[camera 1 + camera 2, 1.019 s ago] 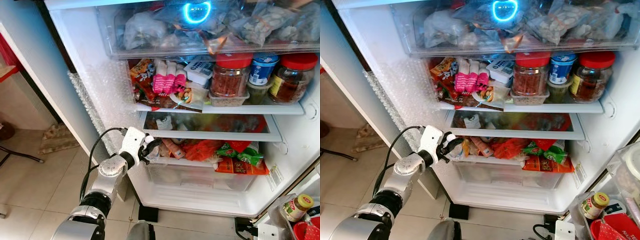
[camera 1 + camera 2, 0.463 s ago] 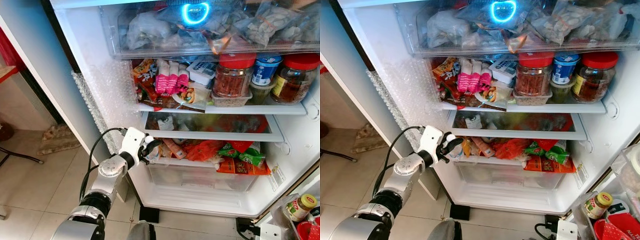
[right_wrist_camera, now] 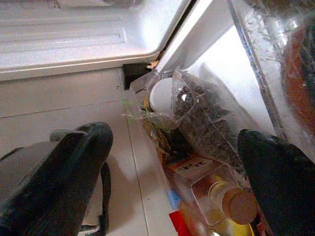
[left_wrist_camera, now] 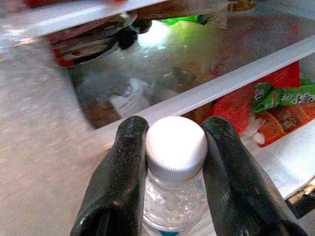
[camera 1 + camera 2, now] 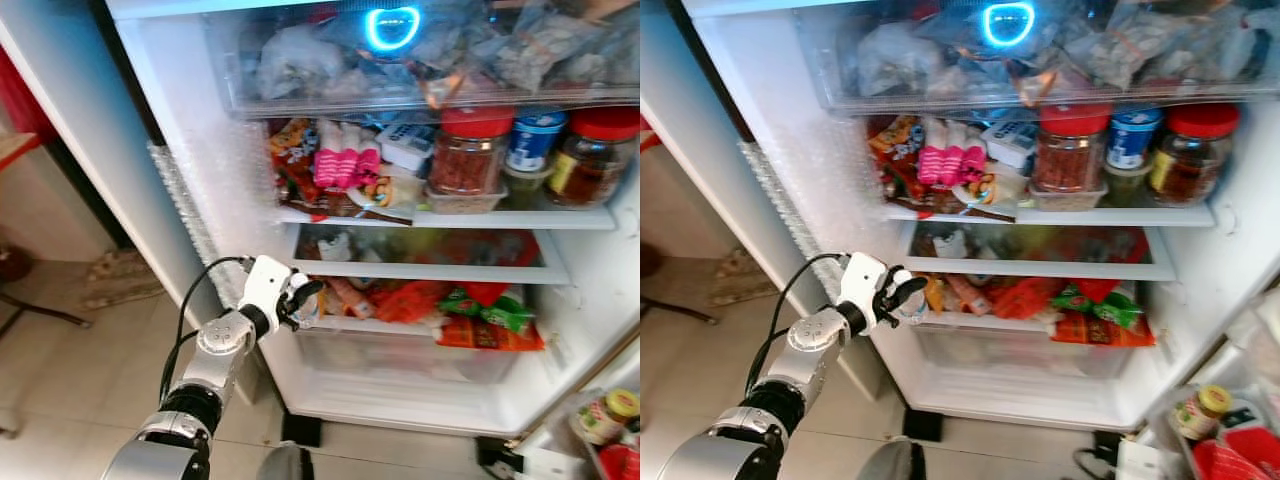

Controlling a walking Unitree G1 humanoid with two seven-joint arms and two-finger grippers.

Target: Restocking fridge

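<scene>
My left gripper (image 5: 303, 297) is shut on a small clear water bottle with a white cap (image 4: 175, 142), its black fingers (image 4: 123, 162) pressing the neck from both sides. It holds the bottle at the left end of the fridge's lower shelf (image 5: 420, 268), beside snack packets (image 5: 400, 300). The open fridge (image 5: 230, 190) shows jars with red lids (image 5: 462, 150) and pink packets (image 5: 340, 165) on the middle shelf. My right gripper (image 3: 172, 172) hangs open low by the door bins, over the floor.
A clear crisper drawer (image 5: 400, 355) sits under the packets. Bubble wrap (image 5: 190, 210) lines the fridge's left wall. The door bin at lower right holds a jar (image 5: 1193, 410) and a glass bottle with a cork (image 3: 231, 204). Tiled floor (image 5: 70, 370) lies to the left.
The camera has drifted slightly and the picture has blurred. My left gripper stays at the lower shelf's left end with the bottle in it.
</scene>
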